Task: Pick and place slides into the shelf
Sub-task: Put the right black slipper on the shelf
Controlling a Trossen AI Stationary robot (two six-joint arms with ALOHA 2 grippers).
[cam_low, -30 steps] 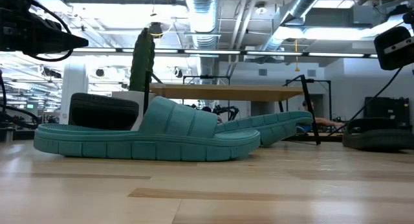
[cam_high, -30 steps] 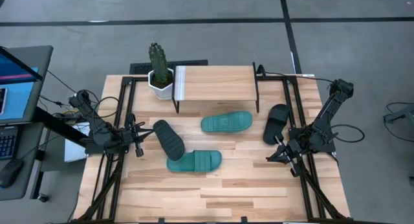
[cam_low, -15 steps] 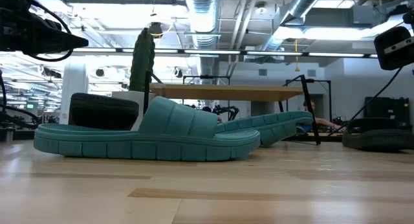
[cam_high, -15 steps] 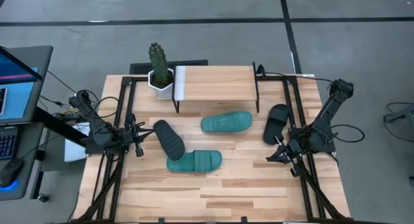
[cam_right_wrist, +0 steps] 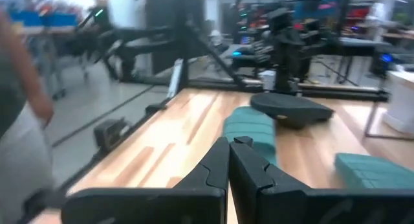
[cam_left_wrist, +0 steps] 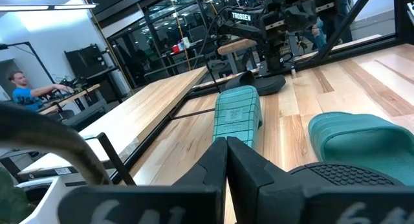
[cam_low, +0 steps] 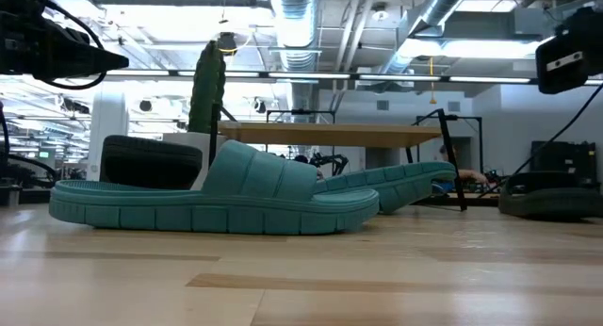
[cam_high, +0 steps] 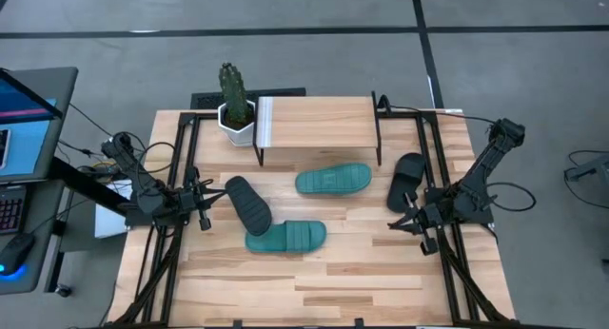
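Lying nearest the front edge of the bench (cam_high: 314, 281) is one teal slide (cam_high: 285, 238), flat on its sole and lengthwise across the wood. Its heel end touches a black slide (cam_high: 247, 204) that angles away toward the left side. From table height the teal slide fills the foreground, and the black one peeks out behind its heel end.

Level with that pair, out at the sides, the two arms hang over the bench edges. The left end effector (cam_high: 204, 213) sits just beside the black slide without touching it, its fingers clenched together on nothing; its own camera shows the two dark fingers pressed tip to tip. The right end effector (cam_high: 408, 224) hovers over the right part of the bench, likewise clenched and empty.

Further back, the second teal slide (cam_high: 332, 180) rests near the middle, just in front of the shelf. The second black slide (cam_high: 406, 181) lies to its right, close beside the right arm and near the shelf's right leg.

At the back stands the shelf (cam_high: 319, 123), its light wood top bare, with no slide on it or under it. Just beside its left end is a cactus (cam_high: 232, 86) in a white pot (cam_high: 236, 123).
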